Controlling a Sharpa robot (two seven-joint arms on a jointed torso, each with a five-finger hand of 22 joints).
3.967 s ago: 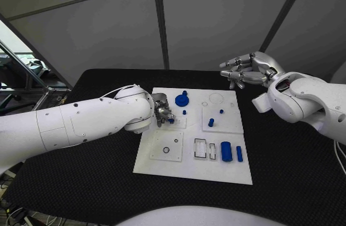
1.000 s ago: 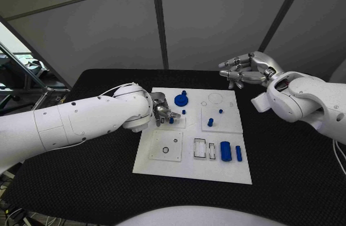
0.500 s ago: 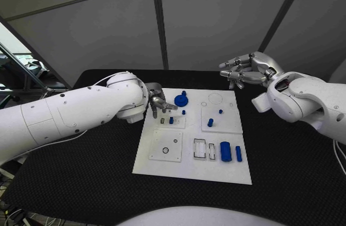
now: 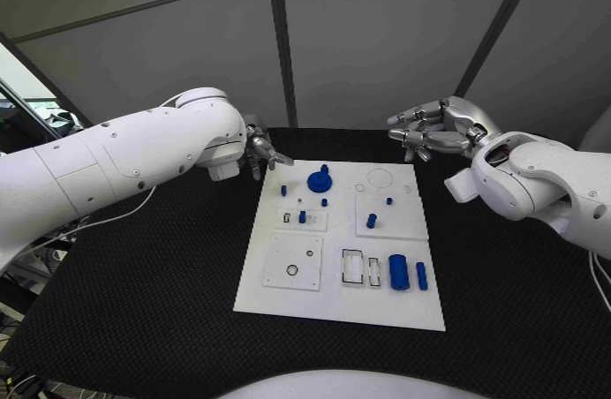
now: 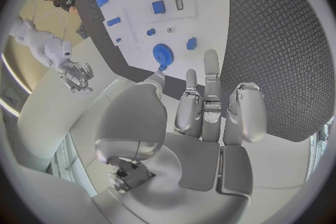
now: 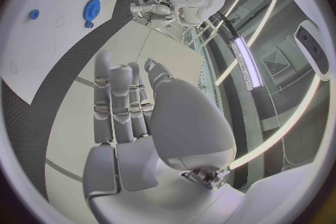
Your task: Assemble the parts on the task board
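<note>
With both hands empty, the next pick, likely a loose blue part (image 4: 398, 268) at the task board's (image 4: 312, 304) eleven o'clock corner, wants a straight descent and a firm pinch before lifting. The left hand (image 4: 262, 153) hovers released, fingers spread, off the board's eleven o'clock corner above the desk (image 4: 153, 275). The right hand (image 4: 431, 129) hangs empty, fingers loosely curled, beyond one o'clock.

Left hand (image 4: 264, 153) raised, fingers (image 5: 210, 81) spread, holding nothing. Right hand (image 4: 431, 127) raised, fingers (image 6: 112, 95) loosely extended, holding nothing.
</note>
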